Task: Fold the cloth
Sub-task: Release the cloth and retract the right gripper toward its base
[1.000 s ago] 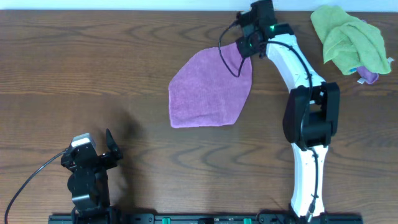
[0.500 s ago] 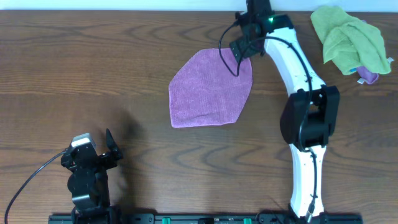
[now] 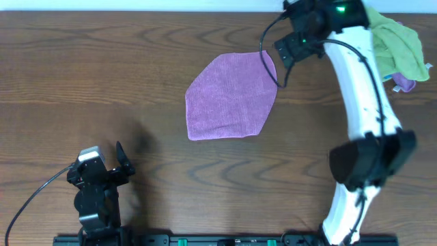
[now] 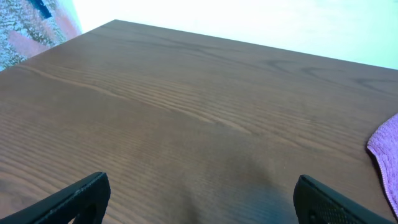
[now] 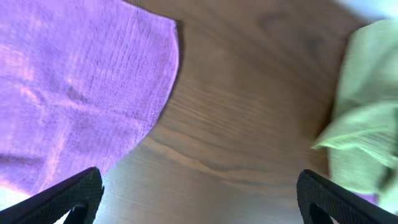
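The purple cloth lies flat in the middle of the table, folded into a rough rounded shape; its edge shows in the left wrist view and fills the left of the right wrist view. My right gripper hangs open just off the cloth's far right corner, with bare wood between its fingertips. My left gripper rests open near the front left edge, far from the cloth, nothing between its fingers.
A crumpled lime-green cloth lies at the back right, partly behind the right arm, and shows at the right of the right wrist view. The table's far edge runs just behind the gripper.
My right gripper has opened, let go of the cloth's far corner and swung right toward the green cloth. The purple cloth's corner now lies flat. The left arm has not moved.
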You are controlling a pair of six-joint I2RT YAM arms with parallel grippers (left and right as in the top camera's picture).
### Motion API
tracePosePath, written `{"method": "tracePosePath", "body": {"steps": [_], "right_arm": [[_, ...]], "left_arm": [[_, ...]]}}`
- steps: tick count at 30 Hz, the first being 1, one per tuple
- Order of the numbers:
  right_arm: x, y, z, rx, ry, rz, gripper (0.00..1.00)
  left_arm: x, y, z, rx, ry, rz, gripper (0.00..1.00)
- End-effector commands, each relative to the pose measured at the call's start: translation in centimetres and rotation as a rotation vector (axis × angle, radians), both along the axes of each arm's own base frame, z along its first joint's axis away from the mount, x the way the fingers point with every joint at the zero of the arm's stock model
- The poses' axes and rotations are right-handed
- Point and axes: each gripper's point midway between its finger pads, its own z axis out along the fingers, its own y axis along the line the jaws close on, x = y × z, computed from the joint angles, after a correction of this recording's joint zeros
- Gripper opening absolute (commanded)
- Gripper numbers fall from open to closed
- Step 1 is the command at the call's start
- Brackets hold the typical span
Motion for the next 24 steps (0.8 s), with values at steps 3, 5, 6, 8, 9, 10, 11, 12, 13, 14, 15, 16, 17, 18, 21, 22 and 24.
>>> {"method": "tracePosePath", "body": {"steps": [3,5,6,8,9,10,11,12,13,14,15,16,17,18,21,22,24], "right_arm": [[-5.0,-0.7,6.8,0.056,-0.137,0.023,0.99],[-7.6,-1.1,8.1,0.067,-0.175,0.024,0.99],[-9.1,-1.3,8.5,0.076,-0.193,0.022,0.99],[-11.6,-1.3,8.7,0.096,-0.213,0.032,0.99],[-13.5,-1.3,8.6,0.114,-0.223,0.038,0.99],[-14.8,-1.4,8.3,0.131,-0.227,0.028,0.99],[-16.2,-1.5,8.0,0.148,-0.225,0.01,0.99],[-17.5,-1.6,7.5,0.169,-0.22,-0.007,0.99],[-18.6,-1.5,7.0,0.188,-0.212,-0.016,0.99],[-20.1,-1.4,6.2,0.213,-0.197,-0.022,0.99],[-21.4,-1.3,5.6,0.231,-0.179,-0.024,0.99],[-22.4,-1.3,5.1,0.238,-0.164,-0.02,0.99],[-23.5,-1.3,4.6,0.245,-0.149,-0.016,0.99],[-24.2,-1.2,4.4,0.25,-0.142,-0.013,0.99],[-25.7,-1.3,5.1,0.266,-0.167,-0.002,0.99],[-26.1,-1.2,5.5,0.273,-0.186,0.003,0.99],[-26.4,-0.9,5.8,0.29,-0.195,0.015,0.99]], "left_arm": [[-0.2,0.3,-1.5,0.018,0.039,0.01,0.95],[-0.2,0.3,-1.5,0.018,0.039,0.01,0.95],[-0.2,0.3,-1.5,0.018,0.039,0.01,0.96],[-0.2,0.3,-1.5,0.018,0.039,0.01,0.96],[-0.2,0.3,-1.5,0.018,0.039,0.01,0.96],[-0.2,0.3,-1.5,0.018,0.039,0.01,0.95],[-0.2,0.3,-1.5,0.018,0.039,0.01,0.95],[-0.2,0.3,-1.5,0.018,0.039,0.01,0.95],[-0.2,0.3,-1.5,0.018,0.038,0.01,0.95],[-0.1,0.3,-1.2,0.019,0.029,0.01,0.96],[-0.1,0.3,-1.1,0.019,0.023,0.009,0.95],[0.0,0.2,-1.0,0.014,0.019,0.007,0.95],[0.1,-0.4,-1.1,-0.024,0.01,-0.017,0.95],[0.3,-1.4,-1.1,-0.09,-0.002,-0.061,0.95],[0.5,-6.9,-0.9,-0.488,-0.029,-0.278,0.95],[0.1,-9.3,-0.6,-0.704,-0.008,-0.358,0.95],[-0.4,-11.0,-0.2,-0.895,0.021,-0.397,0.95]]}}
